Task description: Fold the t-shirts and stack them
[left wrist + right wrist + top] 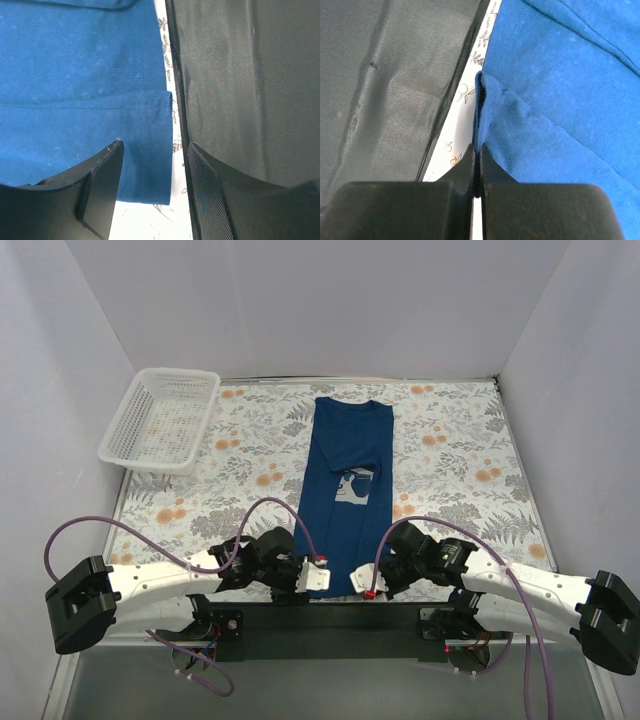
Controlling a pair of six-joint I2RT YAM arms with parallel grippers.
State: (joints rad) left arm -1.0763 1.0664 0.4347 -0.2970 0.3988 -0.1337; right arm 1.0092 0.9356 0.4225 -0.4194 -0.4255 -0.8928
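Right jaws pinch the hem of the narrow-folded navy t-shirt, left jaws apart

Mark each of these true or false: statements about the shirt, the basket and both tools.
1. The right tool is shut on the shirt at its near hem. True.
2. The left tool is clamped shut. False: its jaws stand open, one over the shirt's near corner, one beside it.
3. The basket holds a folded shirt. False: nothing lies in it.
4. The shirt lies as a long strip with its graphic facing up. True.
5. The basket stands on the robot's right. False: it stands far left.
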